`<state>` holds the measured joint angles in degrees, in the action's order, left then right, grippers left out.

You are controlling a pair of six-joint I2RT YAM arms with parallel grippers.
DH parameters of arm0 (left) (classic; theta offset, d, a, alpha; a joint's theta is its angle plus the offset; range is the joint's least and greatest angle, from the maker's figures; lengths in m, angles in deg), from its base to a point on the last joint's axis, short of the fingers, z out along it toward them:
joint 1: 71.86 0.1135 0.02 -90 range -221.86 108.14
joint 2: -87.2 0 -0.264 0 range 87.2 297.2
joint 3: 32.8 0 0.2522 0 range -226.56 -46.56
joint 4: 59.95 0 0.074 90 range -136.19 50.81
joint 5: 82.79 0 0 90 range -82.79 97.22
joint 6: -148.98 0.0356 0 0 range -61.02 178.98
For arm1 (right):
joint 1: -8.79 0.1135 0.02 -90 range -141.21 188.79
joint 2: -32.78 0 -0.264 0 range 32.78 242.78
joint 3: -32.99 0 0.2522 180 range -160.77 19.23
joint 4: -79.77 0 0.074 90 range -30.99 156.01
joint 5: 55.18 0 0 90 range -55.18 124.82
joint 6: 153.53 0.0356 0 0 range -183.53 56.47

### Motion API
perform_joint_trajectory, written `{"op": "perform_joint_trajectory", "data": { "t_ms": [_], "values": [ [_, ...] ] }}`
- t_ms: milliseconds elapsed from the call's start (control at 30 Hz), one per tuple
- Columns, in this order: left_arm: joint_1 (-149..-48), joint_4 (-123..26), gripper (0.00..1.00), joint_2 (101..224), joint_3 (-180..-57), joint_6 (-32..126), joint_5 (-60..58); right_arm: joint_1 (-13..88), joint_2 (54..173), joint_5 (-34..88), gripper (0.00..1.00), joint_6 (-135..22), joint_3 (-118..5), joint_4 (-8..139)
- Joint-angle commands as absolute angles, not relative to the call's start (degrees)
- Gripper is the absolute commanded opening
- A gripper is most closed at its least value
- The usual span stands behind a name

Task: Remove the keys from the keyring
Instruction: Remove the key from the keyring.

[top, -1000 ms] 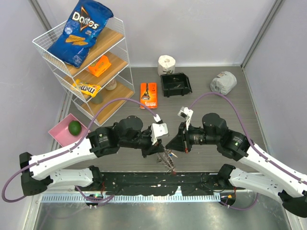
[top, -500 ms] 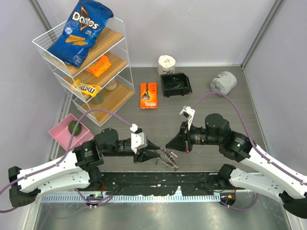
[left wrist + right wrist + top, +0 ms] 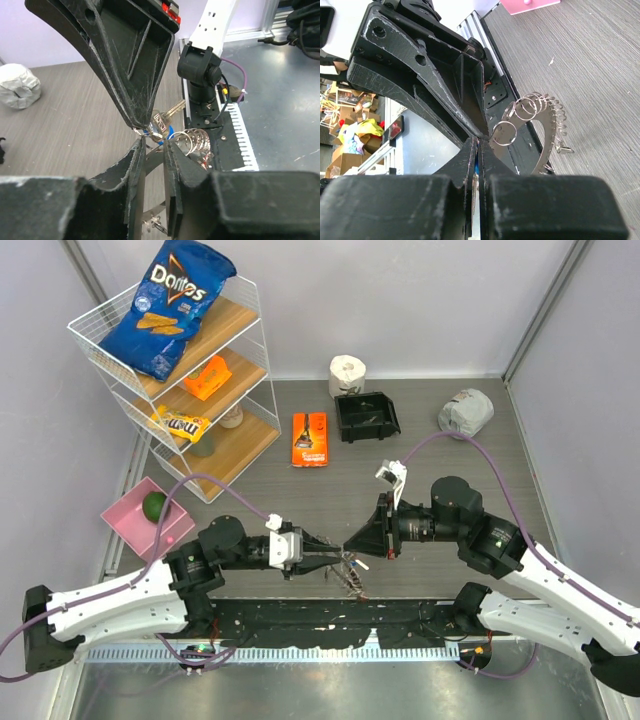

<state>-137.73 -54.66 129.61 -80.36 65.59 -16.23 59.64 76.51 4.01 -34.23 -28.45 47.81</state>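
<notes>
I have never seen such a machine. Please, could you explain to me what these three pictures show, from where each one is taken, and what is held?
Two robot arms are bolted to the near edge of a grey table. The wide picture looks down from above. The other two come from a small camera on each wrist.

The right gripper is shut on the keyring, a big thin ring with small rings and keys hanging on it. The left gripper points at the bunch, its fingers slightly apart, holding nothing that I can see.

Further back stand a wire shelf with snacks, a pink tray, a black bin and a paper roll.
</notes>
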Motion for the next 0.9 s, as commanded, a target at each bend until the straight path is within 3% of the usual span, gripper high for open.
{"op": "perform_joint_trajectory", "data": {
  "t_ms": [0,300,533,867],
  "values": [
    [-137.60,-65.26,0.23,129.39,-78.11,67.15,-17.04,59.85,75.50,2.74,0.05,-32.60,-31.75,53.09],
    [-137.60,-63.60,0.27,129.39,-78.11,66.71,-16.43,59.76,75.14,3.97,0.05,-32.42,-32.19,53.26],
    [-137.52,-63.07,0.39,126.31,-76.00,65.75,-15.02,59.85,74.88,4.59,0.05,-32.60,-32.27,53.26],
    [-137.60,-68.24,0.24,128.77,-75.56,62.50,-16.78,59.77,75.32,5.38,0.05,-32.42,-32.80,53.26]
  ]
}}
